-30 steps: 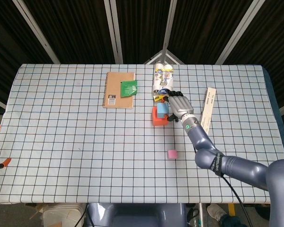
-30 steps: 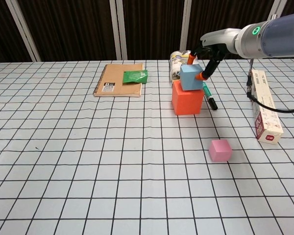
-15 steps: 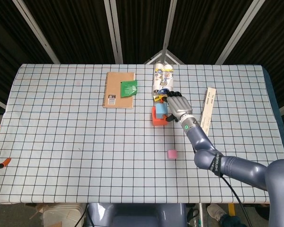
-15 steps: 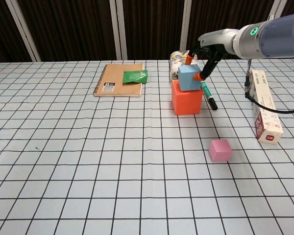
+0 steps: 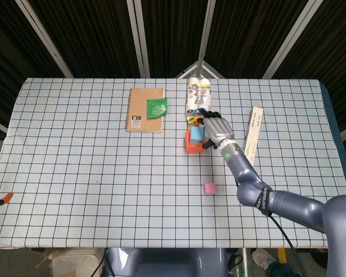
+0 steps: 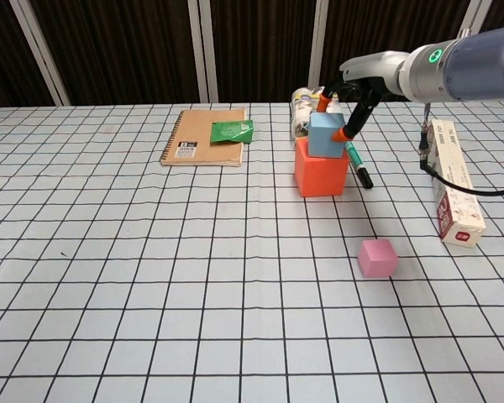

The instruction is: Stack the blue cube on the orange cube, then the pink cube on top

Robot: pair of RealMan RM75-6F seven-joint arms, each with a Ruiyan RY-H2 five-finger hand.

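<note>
- The right hand (image 6: 346, 99) reaches from the right side and holds the small light blue cube (image 6: 325, 134) between its orange-tipped fingers (image 6: 342, 134); one fingertip is on the right face of the cube and another is behind its top edge.
- This blue cube sits on the top of the bigger orange cube (image 6: 321, 170), toward its back right part.
- The orange cube stands on the worktop (image 6: 151, 277), which is covered with a white cloth with a dark grid.
- The small pink cube (image 6: 377, 258) lies alone on the worktop, nearer to the robot and a little to the right, well apart from the stack.
- Just to the right of the orange cube lies a green and black marker pen (image 6: 359, 164).
- A brown spiral notebook (image 5: 145, 109) with a green packet (image 5: 157, 107) on it lies to the left of the stack.
- A long white cardboard box (image 6: 454, 182) lies at the right.
- The left hand is only just in view at the left edge of the head view.
</note>
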